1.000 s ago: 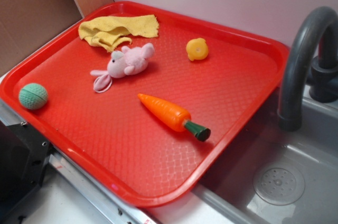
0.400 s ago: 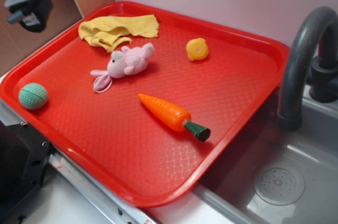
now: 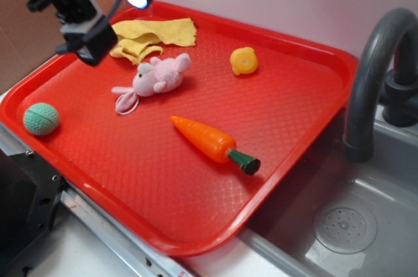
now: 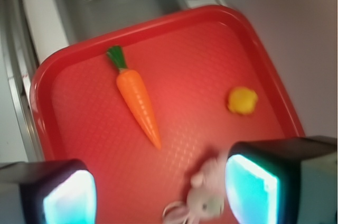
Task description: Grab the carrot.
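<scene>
Carrot (image 3: 208, 140) glossy orange, tapered, dark green stem cap, lying on red tray (image 3: 281, 94); my claw (image 4: 158, 192) spread wide above.

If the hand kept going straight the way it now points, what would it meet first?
Probably the pink plush, which lies between the open hand's fingers in the wrist view; the carrot lies farther on. Depth is uncertain.
</scene>
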